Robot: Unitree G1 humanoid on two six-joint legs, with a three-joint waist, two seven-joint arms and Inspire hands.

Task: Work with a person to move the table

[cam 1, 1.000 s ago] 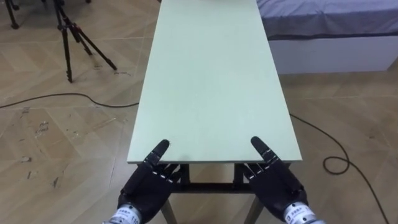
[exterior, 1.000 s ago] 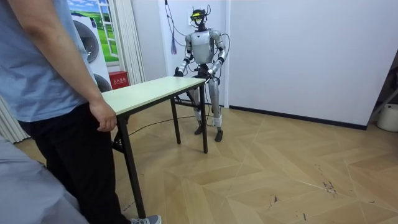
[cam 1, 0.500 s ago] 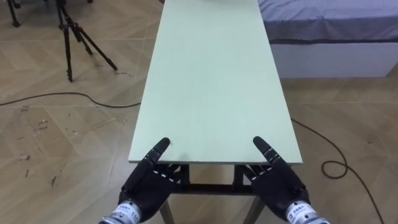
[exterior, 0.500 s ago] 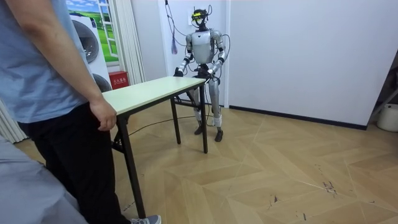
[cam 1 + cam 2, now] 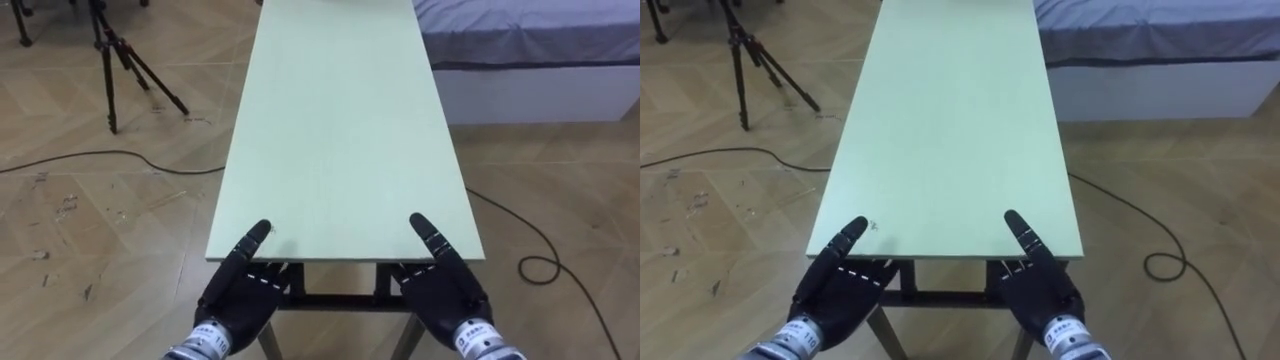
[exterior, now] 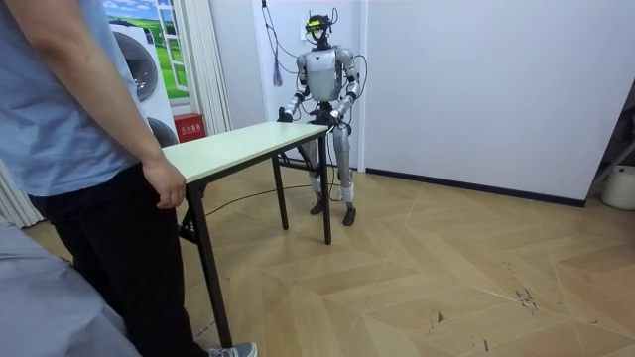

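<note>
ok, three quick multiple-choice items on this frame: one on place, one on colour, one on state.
1. Where are the robot's left hand and right hand?
A. on the floor
B. at the table's near end, one by each corner
C. at the table's far end

2. What colour is the tabletop?
A. pale green
B. red
C. black

3. The tripod is
A. lying flat
B. folded on the table
C. standing on spread legs

Key:
1 B: both hands sit at the near edge in the eye views.
2 A: the top is pale green in every view.
3 C: it stands on the floor left of the table, legs splayed.
</note>
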